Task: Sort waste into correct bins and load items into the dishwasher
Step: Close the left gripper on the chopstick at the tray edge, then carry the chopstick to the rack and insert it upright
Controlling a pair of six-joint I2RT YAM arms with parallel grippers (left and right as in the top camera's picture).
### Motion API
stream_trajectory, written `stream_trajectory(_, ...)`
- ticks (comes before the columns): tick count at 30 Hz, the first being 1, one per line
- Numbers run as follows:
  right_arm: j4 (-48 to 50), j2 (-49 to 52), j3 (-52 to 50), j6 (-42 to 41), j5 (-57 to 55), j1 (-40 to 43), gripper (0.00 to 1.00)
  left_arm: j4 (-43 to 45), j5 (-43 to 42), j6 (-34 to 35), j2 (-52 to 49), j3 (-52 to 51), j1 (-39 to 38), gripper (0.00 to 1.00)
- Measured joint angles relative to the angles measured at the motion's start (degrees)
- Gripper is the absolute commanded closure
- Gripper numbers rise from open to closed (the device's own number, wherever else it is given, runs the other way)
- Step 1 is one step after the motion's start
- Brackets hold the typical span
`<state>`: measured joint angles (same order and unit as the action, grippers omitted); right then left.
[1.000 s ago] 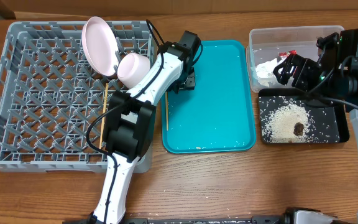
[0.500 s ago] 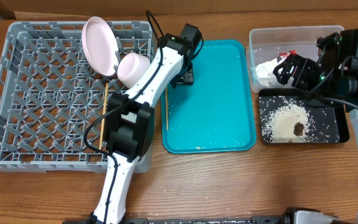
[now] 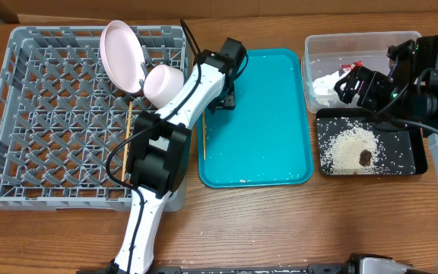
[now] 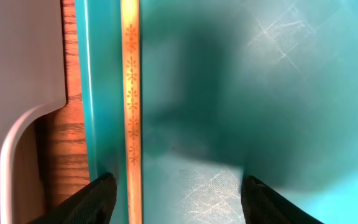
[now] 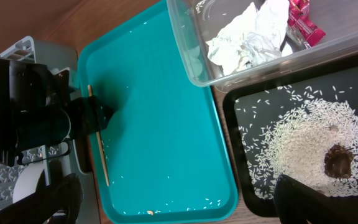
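Left gripper (image 4: 179,198): open and empty, its jaws low over the left edge of the teal tray (image 4: 278,74).
Right gripper (image 5: 179,205): open and empty, above the black tray (image 3: 413,152) of rice (image 3: 348,148).
Chopstick (image 4: 131,93): lay flat on the teal tray, tight against its raised rim, between the jaws but far nearer the rim-side finger (image 4: 98,196).
Rack (image 3: 44,114): just beside the teal tray, holding a plate (image 3: 120,49), a bowl (image 3: 163,84) and the other chopstick (image 3: 129,141).
Risk, off-centre stick: the near finger would likely land on the rim or on the stick itself.
Risk, thin stick gripped near one end: it could roll, pivot or slip free.
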<state>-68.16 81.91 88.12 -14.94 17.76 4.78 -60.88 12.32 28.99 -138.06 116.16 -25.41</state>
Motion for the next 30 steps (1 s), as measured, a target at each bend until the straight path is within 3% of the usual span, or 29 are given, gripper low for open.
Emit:
stream_trajectory(23,-0.02,0.0,0.0,0.0,0.0,0.0,0.0,4.72,-4.87,2.64,-0.17,-1.36,0.44,0.3)
stream_trajectory(27,0.0,0.0,0.0,-0.02,0.0,0.0,0.0,5.33,-5.95,2.91,-0.17,-1.44,0.39,0.48)
stream_trajectory(30,-0.02,0.0,0.0,0.0,0.0,0.0,0.0,5.4,-6.73,3.15,-0.17,-1.46,0.26,0.9)
